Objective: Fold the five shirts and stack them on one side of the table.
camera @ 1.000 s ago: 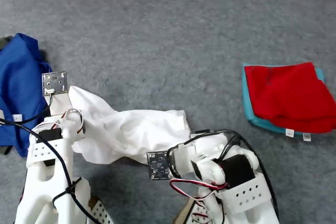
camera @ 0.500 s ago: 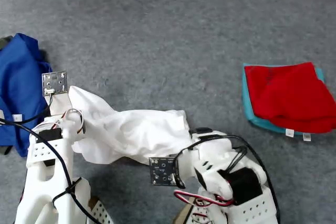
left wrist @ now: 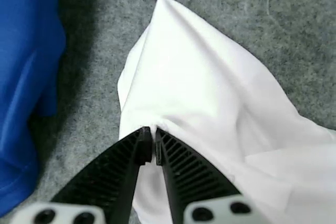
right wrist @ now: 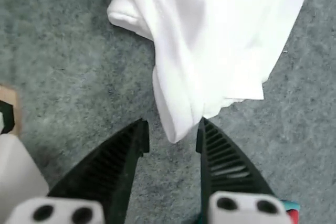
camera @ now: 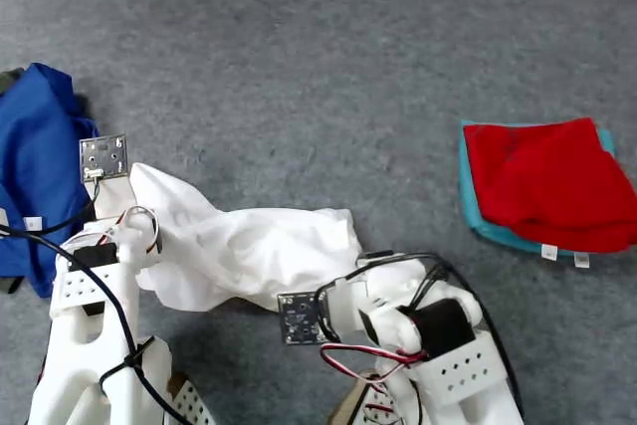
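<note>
Though partly under right arm, white shirt

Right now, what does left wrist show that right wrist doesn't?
Left wrist, not right wrist: the blue shirt lying beside the white one, and the left tool shut on a fold of the white shirt.
Right wrist, not left wrist: the right tool open, one finger on either side of a bunched corner of that shirt.
Both: the white shirt, crumpled and unfolded, lying on the grey table.
</note>
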Controlling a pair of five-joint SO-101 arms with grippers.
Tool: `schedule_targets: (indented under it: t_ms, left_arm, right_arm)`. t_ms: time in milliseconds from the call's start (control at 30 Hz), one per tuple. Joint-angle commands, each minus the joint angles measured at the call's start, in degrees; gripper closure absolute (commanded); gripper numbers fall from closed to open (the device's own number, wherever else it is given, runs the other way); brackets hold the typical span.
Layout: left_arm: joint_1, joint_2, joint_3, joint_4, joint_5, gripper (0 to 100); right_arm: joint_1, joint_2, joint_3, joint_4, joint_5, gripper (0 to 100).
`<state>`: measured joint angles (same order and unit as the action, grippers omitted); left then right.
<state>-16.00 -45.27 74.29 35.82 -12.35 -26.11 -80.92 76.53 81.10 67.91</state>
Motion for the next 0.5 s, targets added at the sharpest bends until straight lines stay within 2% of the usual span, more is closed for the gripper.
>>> schedule_targets:
  t_ms: [0, 267, 467]
  left_arm:
    - [-0.35, 0.13, 0.00, -1.05, 0.00, 98]
    - [-0.35, 0.13, 0.00, -1.05, 0.00, 98]
    - [-0.35, 0.13, 0.00, -1.05, 0.00, 98]
  right_arm:
    - [-0.92, 0.57, 1.36, -2.29, 0.70, 83.7]
    - [-0.66, 0.57, 1.71, -4.57, 0.44, 84.3]
    - [-0.57, 0.57, 1.27, -4.75, 0.44, 96.4]
